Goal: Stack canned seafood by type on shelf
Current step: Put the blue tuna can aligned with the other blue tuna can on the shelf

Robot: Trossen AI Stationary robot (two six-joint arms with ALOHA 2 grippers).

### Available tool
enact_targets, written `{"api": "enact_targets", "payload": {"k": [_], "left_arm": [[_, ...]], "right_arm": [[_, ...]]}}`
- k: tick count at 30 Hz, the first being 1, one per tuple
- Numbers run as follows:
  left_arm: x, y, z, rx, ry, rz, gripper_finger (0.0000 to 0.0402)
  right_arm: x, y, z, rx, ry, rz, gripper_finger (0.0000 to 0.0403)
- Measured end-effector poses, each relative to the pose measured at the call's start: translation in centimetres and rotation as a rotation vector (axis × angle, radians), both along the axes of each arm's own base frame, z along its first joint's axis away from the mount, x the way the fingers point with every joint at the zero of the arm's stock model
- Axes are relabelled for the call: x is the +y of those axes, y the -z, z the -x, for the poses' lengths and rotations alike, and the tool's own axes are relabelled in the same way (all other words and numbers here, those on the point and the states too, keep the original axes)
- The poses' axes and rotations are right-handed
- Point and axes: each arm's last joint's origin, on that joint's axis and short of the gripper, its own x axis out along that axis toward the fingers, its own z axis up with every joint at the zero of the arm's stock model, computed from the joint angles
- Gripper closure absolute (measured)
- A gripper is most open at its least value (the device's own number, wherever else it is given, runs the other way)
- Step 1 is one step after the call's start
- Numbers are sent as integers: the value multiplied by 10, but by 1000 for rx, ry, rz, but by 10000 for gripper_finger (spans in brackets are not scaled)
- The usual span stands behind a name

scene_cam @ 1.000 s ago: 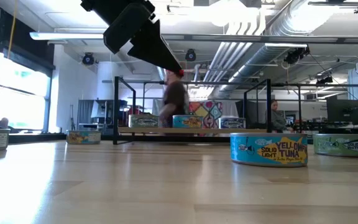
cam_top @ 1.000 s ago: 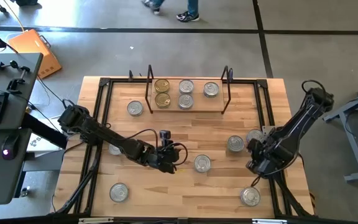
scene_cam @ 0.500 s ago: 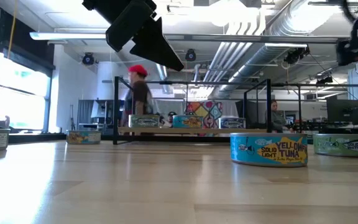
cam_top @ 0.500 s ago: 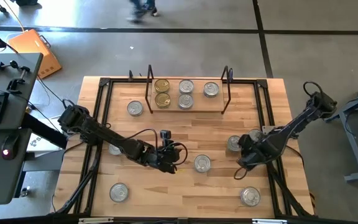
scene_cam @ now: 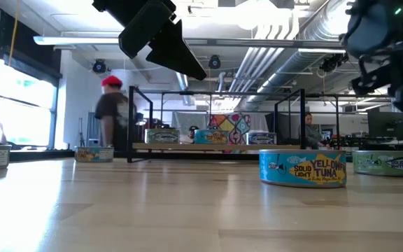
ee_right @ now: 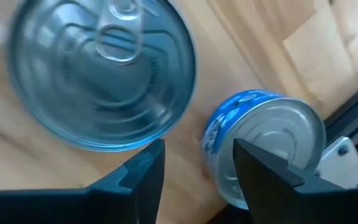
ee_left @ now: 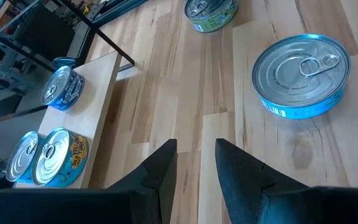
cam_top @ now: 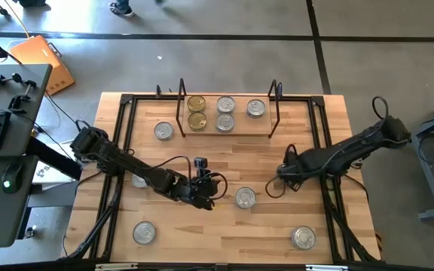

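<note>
Small rigid tins, smooth and probably slippery; best gripped across the sides. Right gripper (ee_right: 194, 165) parted, empty, above two cans (ee_right: 101, 74) right of table centre. Left gripper (ee_left: 194, 155) slightly apart, empty. Five cans on shelf (cam_top: 227, 132).

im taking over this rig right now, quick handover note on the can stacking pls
Left gripper: open, empty, hovering mid-table beside a loose can.
Right gripper: open, empty, above two cans at the table's right side.
Shelf: two gold-lidded cans and three silver-lidded cans, none stacked.
Left: loose cans near the front edge and elsewhere on the table to shelve and stack by type.
</note>
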Motion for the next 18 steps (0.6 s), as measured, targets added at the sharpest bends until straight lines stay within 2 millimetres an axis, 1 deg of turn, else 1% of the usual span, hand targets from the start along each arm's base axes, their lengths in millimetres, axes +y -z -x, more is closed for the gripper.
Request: {"api": "enact_targets", "payload": {"k": [5, 9, 14, 18], "left_arm": [[0, 0, 0, 1, 1, 0, 298], [-1, 0, 0, 1, 2, 0, 298], [0, 0, 0, 1, 2, 0, 298], [-1, 0, 0, 1, 2, 0, 298]], "right_arm": [[-7, 13, -6, 127, -25, 17, 223], [-7, 22, -8, 209, -51, 26, 242], [-7, 32, -10, 254, -120, 12, 288], [-8, 39, -5, 268, -109, 27, 339]]}}
